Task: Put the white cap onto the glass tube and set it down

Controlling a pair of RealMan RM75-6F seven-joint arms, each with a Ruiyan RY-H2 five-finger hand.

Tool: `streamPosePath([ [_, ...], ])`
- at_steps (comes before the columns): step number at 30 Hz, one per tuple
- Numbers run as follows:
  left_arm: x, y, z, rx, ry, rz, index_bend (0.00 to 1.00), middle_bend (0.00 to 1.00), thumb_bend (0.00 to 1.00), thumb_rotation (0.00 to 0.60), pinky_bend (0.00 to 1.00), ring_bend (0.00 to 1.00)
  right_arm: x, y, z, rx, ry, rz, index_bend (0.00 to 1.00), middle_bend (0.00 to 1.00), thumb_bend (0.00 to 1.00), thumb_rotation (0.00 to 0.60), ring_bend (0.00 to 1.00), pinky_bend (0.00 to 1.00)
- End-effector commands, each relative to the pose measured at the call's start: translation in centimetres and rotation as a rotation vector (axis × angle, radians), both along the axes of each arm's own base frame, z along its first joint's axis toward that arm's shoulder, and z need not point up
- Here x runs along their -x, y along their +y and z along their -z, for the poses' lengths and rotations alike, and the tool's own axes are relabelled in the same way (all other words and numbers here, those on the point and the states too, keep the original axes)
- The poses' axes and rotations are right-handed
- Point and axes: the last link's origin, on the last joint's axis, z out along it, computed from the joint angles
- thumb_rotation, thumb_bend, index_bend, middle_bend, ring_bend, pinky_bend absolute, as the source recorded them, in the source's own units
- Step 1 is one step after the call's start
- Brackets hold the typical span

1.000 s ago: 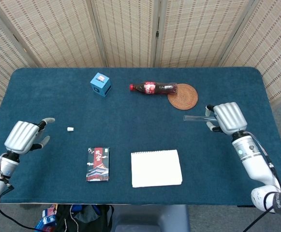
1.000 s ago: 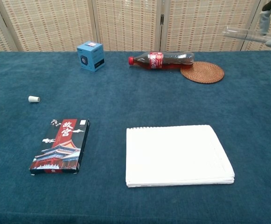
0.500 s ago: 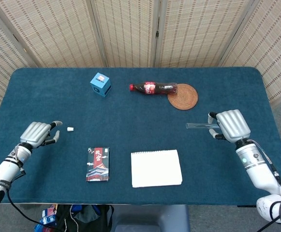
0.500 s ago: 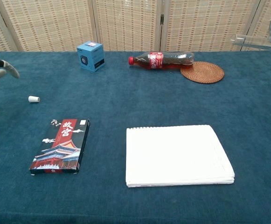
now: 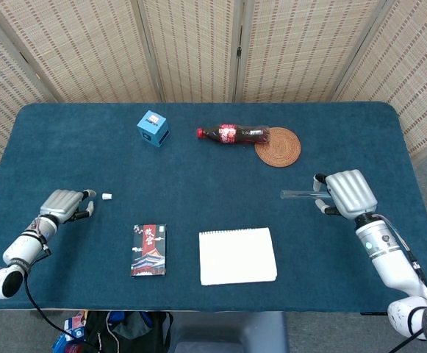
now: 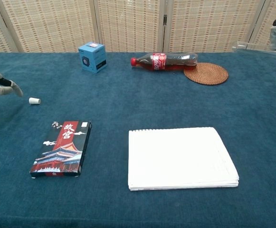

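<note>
My right hand (image 5: 349, 193) holds the glass tube (image 5: 298, 195) level above the bench (image 5: 198, 169), fingers clamped on it. My left hand (image 5: 65, 204), fingers loosely apart and empty, sits just beside the white cap (image 5: 107, 196) on the bench.

white cap (image 5: 106, 196): small, on blue cloth, far left | glass tube (image 5: 298, 194): clear, horizontal, held in right robot hand (image 5: 347, 193)

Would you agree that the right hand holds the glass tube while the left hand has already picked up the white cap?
Not quite. The right hand does hold the glass tube, but the white cap lies on the table beside the left hand, not picked up, as the head view shows.
</note>
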Motion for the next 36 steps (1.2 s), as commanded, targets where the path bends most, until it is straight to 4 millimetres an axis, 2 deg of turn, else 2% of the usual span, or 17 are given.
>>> streamPosePath([
  [1, -0.1, 0.1, 0.5, 0.007, -0.002, -0.005, 0.17, 1.00, 0.58, 0.043, 1.00, 1.00, 0.1, 0.0, 0.0, 0.000, 0.000, 0.001, 0.74, 1.00, 0.75, 0.600, 1.00, 1.00],
  [16, -0.4, 0.7, 1.6, 0.022, 0.003, -0.027, 0.17, 1.00, 0.58, 0.043, 1.00, 1.00, 0.5, 0.0, -0.2, 0.002, 0.000, 0.013, 0.74, 1.00, 0.75, 0.600, 1.00, 1.00],
  [36, -2.8, 0.8, 1.7, 0.023, 0.003, 0.031, 0.17, 1.00, 0.58, 0.052, 1.00, 1.00, 1.2, 0.3, -0.6, 0.007, -0.012, 0.032, 0.74, 1.00, 0.75, 0.600, 1.00, 1.00],
])
